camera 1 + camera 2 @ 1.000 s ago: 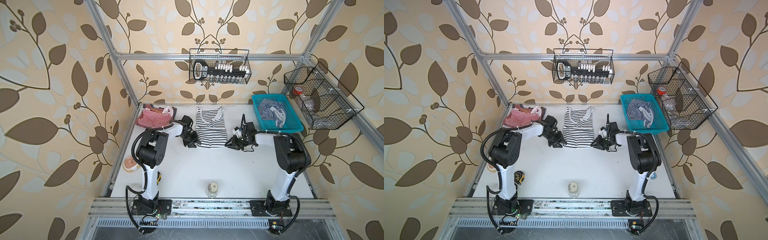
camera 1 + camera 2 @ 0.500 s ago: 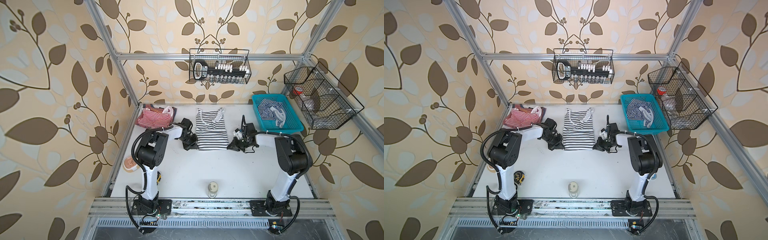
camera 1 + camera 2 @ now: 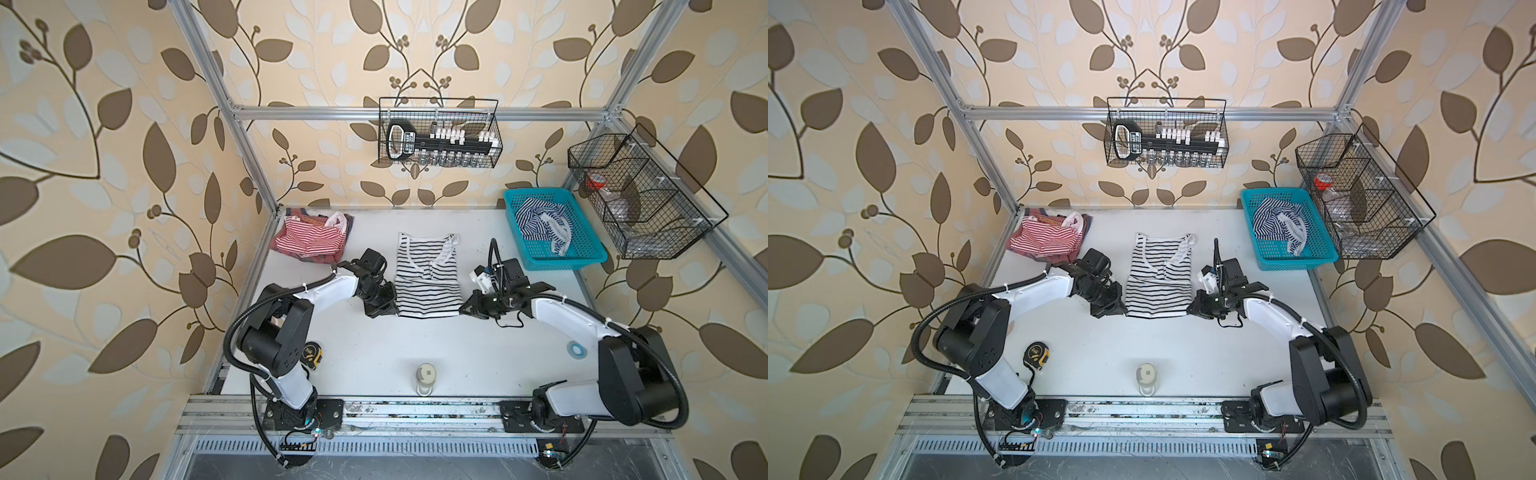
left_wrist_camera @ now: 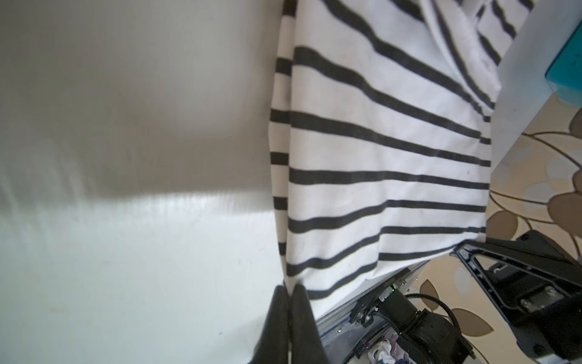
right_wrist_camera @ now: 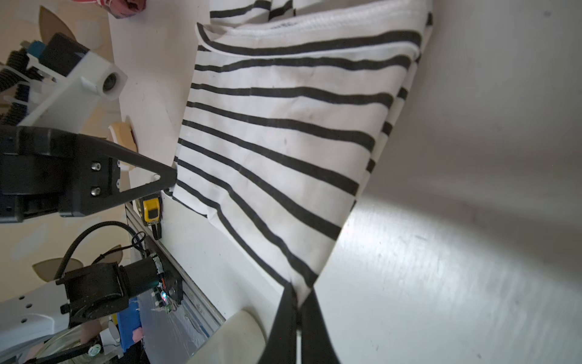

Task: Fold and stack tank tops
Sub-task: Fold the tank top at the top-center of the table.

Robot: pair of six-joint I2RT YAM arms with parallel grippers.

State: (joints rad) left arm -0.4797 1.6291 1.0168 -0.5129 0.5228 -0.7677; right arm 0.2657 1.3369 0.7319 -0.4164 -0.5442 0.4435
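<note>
1. Counter (image 3: pixel 374 345): white.
2. Black-striped top (image 3: pixel 428 282): white with wide black stripes, mid-counter, straps far, hem near and lifted off the counter, wrinkled around the neckline.
3. Basket (image 3: pixel 590 253): far right, holding the crumpled navy top (image 3: pixel 540 222).
4. Red top (image 3: pixel 309 241): bunched, far left.
5. Left end effector (image 4: pixel 288 293): clenched on the black-striped top's near-left hem corner.
6. Right end effector (image 5: pixel 297 296): clenched on its near-right hem corner.
</note>
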